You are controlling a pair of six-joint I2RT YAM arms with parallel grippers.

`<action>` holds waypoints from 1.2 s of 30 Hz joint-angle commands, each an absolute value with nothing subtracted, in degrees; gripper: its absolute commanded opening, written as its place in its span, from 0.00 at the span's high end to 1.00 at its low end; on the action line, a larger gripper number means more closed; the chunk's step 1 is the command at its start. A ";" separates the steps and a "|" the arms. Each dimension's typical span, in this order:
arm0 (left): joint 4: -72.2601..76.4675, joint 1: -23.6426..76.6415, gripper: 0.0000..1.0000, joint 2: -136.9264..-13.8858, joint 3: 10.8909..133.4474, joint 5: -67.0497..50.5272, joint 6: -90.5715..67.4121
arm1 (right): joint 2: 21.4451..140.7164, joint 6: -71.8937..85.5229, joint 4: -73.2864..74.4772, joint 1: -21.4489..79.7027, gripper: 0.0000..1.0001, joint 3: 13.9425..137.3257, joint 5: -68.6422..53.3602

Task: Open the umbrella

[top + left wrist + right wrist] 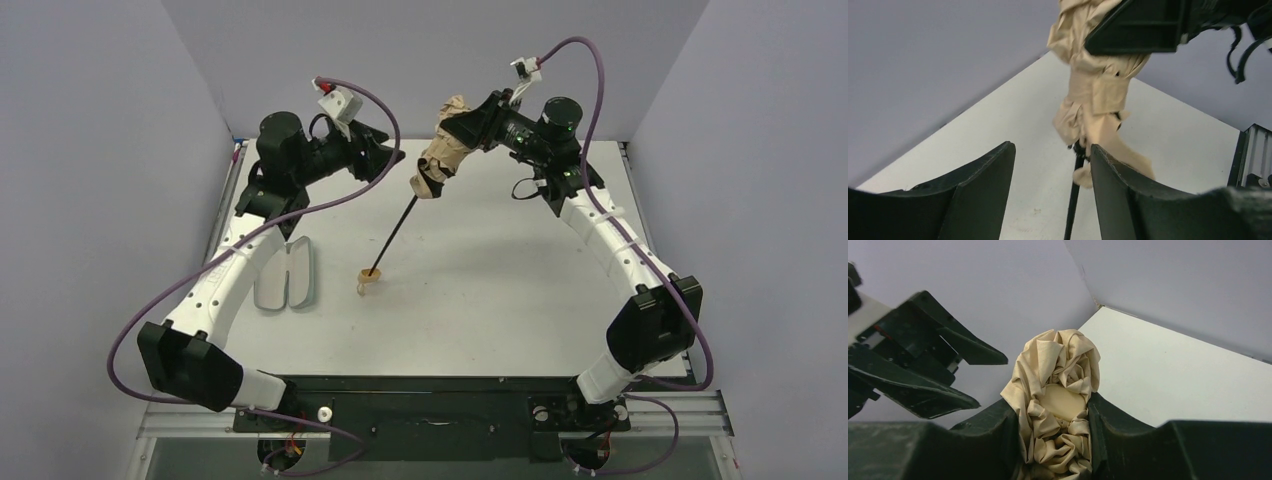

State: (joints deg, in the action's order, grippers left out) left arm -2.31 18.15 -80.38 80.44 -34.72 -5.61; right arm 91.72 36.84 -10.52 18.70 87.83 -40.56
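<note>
The right claw (1053, 401) is clamped on the bunched tan canopy of the umbrella (440, 150), holding it aloft over the far middle of the surface (520, 300), close to the back wall. From the bundle the thin black shaft (395, 230) slants down toward the near left, and its small tan handle (368, 281) rests about the centre, well away from every edge. The left claw (1051, 148) hangs just left of the canopy, fingers apart, gripping nothing. A pale grey-green sleeve (287, 275) lies flat near the left edge, beside the left arm. White surface stretches from the handle to the right and near edges.
</note>
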 commanded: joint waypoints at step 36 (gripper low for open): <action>2.78 31.01 1.00 -82.21 83.07 -34.01 4.46 | 85.37 31.49 -14.47 21.87 1.00 87.46 -35.67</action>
State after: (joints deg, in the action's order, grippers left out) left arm 3.22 28.93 -84.44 83.42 -34.44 0.25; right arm 87.92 28.93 -6.81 22.15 86.41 -38.00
